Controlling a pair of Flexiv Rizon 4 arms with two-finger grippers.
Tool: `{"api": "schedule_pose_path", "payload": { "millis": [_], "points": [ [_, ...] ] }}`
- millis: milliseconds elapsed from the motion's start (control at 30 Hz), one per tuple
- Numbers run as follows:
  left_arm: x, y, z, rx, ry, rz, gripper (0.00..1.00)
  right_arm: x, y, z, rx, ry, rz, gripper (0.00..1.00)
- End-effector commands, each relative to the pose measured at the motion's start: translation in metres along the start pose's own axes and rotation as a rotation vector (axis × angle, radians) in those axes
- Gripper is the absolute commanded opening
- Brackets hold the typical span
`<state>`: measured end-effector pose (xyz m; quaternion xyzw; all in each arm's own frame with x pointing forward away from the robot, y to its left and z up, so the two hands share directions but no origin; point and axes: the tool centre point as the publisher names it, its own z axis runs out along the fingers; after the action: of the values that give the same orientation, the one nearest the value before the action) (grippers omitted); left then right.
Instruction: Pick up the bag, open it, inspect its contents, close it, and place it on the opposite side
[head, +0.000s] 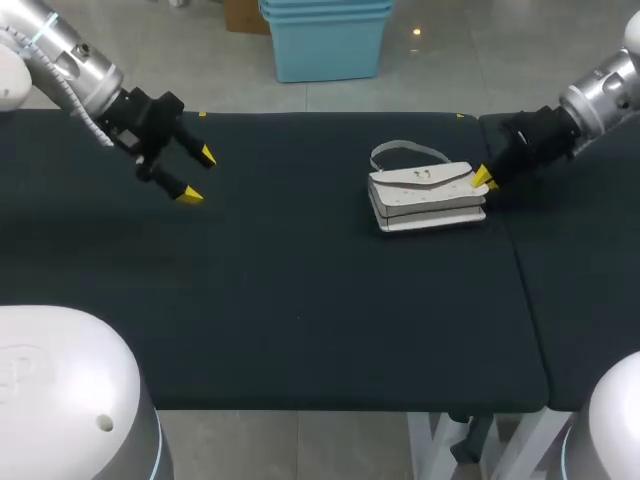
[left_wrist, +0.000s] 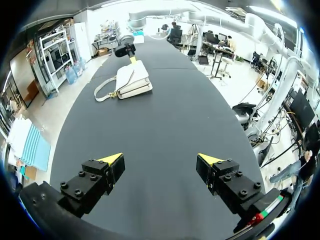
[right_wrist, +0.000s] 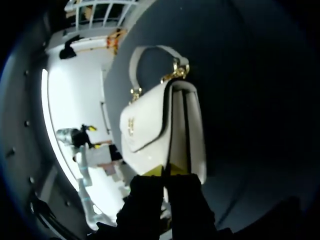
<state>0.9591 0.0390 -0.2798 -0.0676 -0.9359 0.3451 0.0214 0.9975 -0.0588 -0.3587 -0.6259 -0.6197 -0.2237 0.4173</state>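
Bag (head: 427, 197) (left_wrist: 132, 80) (right_wrist: 160, 125): white, lying flat on the dark surface (head: 300, 280) with its flap face up. A small gold clasp (right_wrist: 131, 125) sits on the flap.
Strap (head: 405, 150) (right_wrist: 150, 52): a pale loop lying on the surface against the bag's far edge, joined to the bag by gold rings (right_wrist: 175, 72).
Right tool (head: 484, 179) (right_wrist: 167, 172): at the end of the bag nearest the right arm, touching it. In the left wrist view it shows just beyond the bag (left_wrist: 131, 56).
Right tool state: the yellow tips are drawn close together. In the right wrist view the dark line under the flap's edge runs in between them, so they look clamped on that thin end of the bag.
Left tool (head: 197, 175) (left_wrist: 160, 160): well apart from the bag, on the side away from the right tool, hanging above bare surface.
Left tool state: yellow tips spread wide apart, nothing between them. The bag lies far ahead of them in the left wrist view.
Bag's contact: resting on the surface, flap down and shut.
Surface seam: a joint between two dark panels runs just past the bag's gripped end.
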Motion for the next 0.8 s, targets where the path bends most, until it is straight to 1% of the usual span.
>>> {"api": "schedule_pose_path", "payload": {
  "millis": [33, 200, 267, 767, 800],
  "points": [
    [-0.001, 0.001, 0.001, 0.003, 0.0, 0.001, 1.0, 0.015, -0.029, 0.022, -0.573, -0.023, -0.005, 0.0],
    [-0.001, 0.001, 0.001, 0.003, 0.0, 0.001, 1.0, 0.031, -0.042, 0.034, -0.694, -0.03, 0.004, 0.0],
    [-0.001, 0.001, 0.001, 0.003, 0.0, 0.001, 1.0, 0.035, -0.048, 0.039, -0.74, -0.031, 0.037, 0.0],
    [-0.001, 0.001, 0.001, 0.003, 0.0, 0.001, 1.0, 0.035, -0.048, 0.039, -0.74, -0.031, 0.037, 0.0],
    [-0.001, 0.001, 0.001, 0.003, 0.0, 0.001, 1.0, 0.037, -0.05, 0.046, -0.747, -0.02, 0.015, 0.0]
  ]
}}
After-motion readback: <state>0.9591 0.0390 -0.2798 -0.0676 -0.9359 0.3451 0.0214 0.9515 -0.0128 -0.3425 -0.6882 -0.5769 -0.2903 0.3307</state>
